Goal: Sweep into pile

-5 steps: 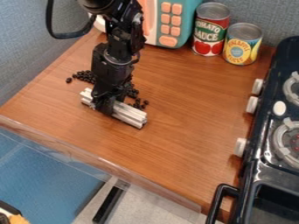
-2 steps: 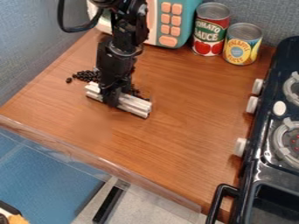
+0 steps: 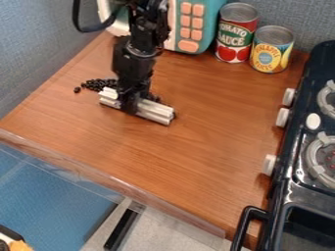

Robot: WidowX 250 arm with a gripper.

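Beans (image 3: 96, 84), small and black, cluster on the table (image 3: 196, 152) along the toy microwave (image 3: 208, 22) side of the white ribbed bar (image 3: 157, 111). My tool (image 3: 130, 105) is clenched around that bar's middle.

Soft, fairly bright light spreads evenly over my worktop (image 3: 196, 147), though I cannot tell exactly where it comes from. The white ridged bar (image 3: 155, 111) in my gripper (image 3: 129, 109) catches it strongly, while my black arm (image 3: 133, 59) swallows most detail in its dark parts. I see faint, soft-edged shading by the bar, small glints on the glossy stove (image 3: 285, 188), and pale reflections along the clear front edging (image 3: 118, 182).
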